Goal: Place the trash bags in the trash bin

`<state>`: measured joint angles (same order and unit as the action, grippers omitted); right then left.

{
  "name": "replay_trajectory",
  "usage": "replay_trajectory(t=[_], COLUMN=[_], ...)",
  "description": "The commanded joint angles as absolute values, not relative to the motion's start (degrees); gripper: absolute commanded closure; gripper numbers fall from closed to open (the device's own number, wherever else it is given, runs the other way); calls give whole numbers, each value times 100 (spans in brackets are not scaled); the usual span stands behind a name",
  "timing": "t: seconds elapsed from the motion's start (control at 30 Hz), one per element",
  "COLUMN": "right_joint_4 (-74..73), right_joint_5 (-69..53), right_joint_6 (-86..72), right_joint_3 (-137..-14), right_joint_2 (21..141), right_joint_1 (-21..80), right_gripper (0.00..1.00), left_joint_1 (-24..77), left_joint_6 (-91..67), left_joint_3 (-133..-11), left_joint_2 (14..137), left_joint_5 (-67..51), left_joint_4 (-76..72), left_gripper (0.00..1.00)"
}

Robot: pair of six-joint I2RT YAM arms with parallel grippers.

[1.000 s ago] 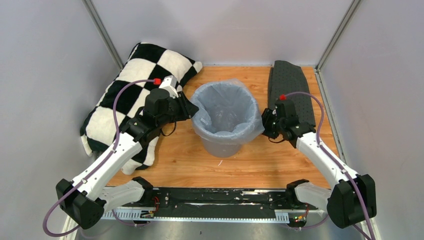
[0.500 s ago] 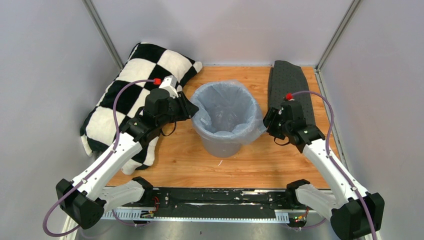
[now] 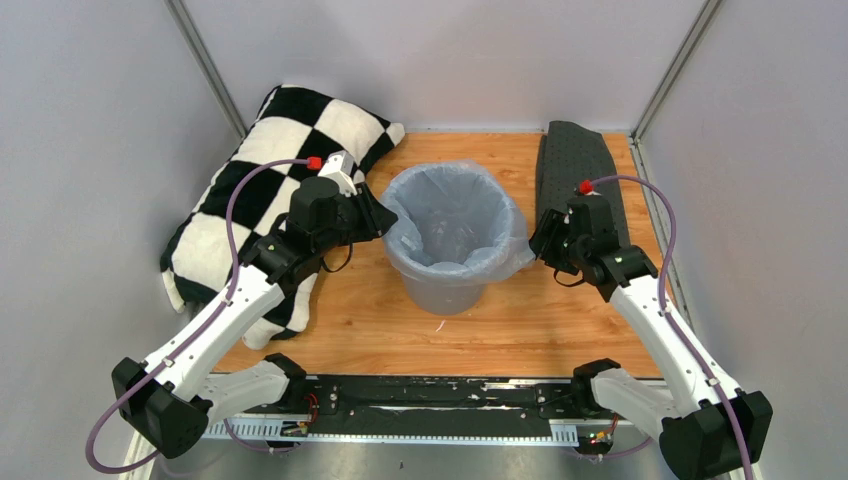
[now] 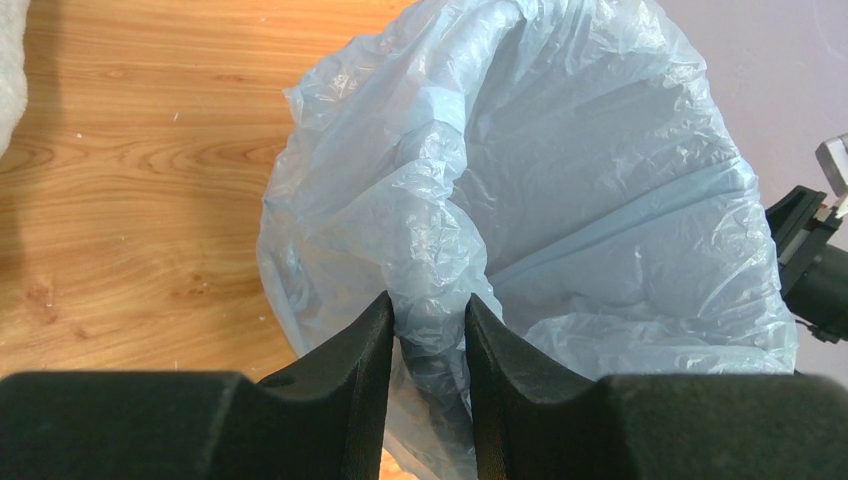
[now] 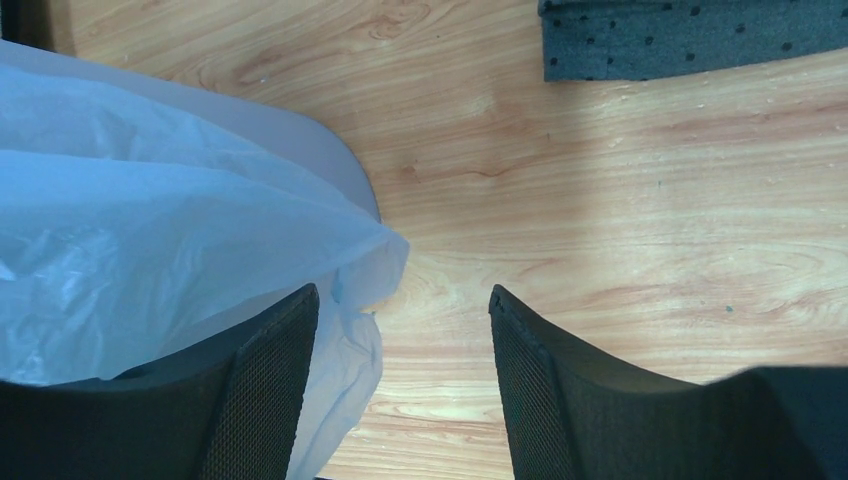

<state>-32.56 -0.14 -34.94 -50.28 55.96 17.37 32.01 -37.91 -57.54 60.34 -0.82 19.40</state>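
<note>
The light grey trash bin [image 3: 447,288] stands mid-table, lined with the pale blue trash bag [image 3: 452,215], whose edge drapes over the rim. My left gripper [image 3: 384,218] is at the bin's left rim, shut on a bunched fold of the bag [image 4: 432,300]. On the bin's right side my right gripper [image 3: 537,240] is open, a little apart from the bin. In the right wrist view a loose flap of the bag [image 5: 350,270] hangs by the left finger [image 5: 270,380]; the gap [image 5: 405,300] shows bare wood.
A black-and-white checkered pillow [image 3: 265,190] lies at the left, under the left arm. A dark grey dotted cloth [image 3: 575,165] lies along the right edge behind the right gripper. Grey walls enclose the wooden table [image 3: 450,330].
The right gripper has opened, let go of the bag's right edge and drawn back to the right, away from the bin. The left gripper has kept its hold and place.
</note>
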Motion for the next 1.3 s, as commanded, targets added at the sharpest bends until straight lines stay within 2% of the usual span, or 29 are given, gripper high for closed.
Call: replay_trajectory(t=[0.0, 0.17, 0.27, 0.47, 0.63, 0.93, 1.1, 1.27], right_joint_4=[-3429, -3473, -3856, -4417, -4584, -3305, -3430, -3524], right_joint_5=[-321, -413, 72, 800, 1800, 1351, 1594, 1784], right_joint_6=[-3592, -3656, -3406, -2785, -3137, -3471, -3329, -3344], right_joint_3=[-5291, -5354, -5518, -5815, -5864, -5817, -6095, -5859], right_joint_2=[5545, 5461, 5446, 5541, 5811, 6806, 7119, 6643], right_joint_1=[1557, 1231, 1152, 1391, 2507, 3545, 3702, 3618], right_gripper=[35, 36, 38, 54, 54, 54, 54, 54], left_joint_1=[3243, 3239, 3243, 3243, 3243, 3250, 3268, 3278], left_joint_6=[-3674, -3694, -3687, -3657, -3668, -3741, -3770, -3762], left_joint_3=[-5848, -5853, -5860, -5847, -5844, -5765, -5756, -5741], left_joint_2=[6070, 6077, 6077, 6064, 6072, 6107, 6136, 6131], left_joint_5=[-75, -100, -106, -92, -104, -179, -188, -151], left_joint_4=[2206, 2182, 2184, 2210, 2199, 2076, 2026, 2032], left_gripper=[67, 67, 67, 67, 67, 67, 67, 67])
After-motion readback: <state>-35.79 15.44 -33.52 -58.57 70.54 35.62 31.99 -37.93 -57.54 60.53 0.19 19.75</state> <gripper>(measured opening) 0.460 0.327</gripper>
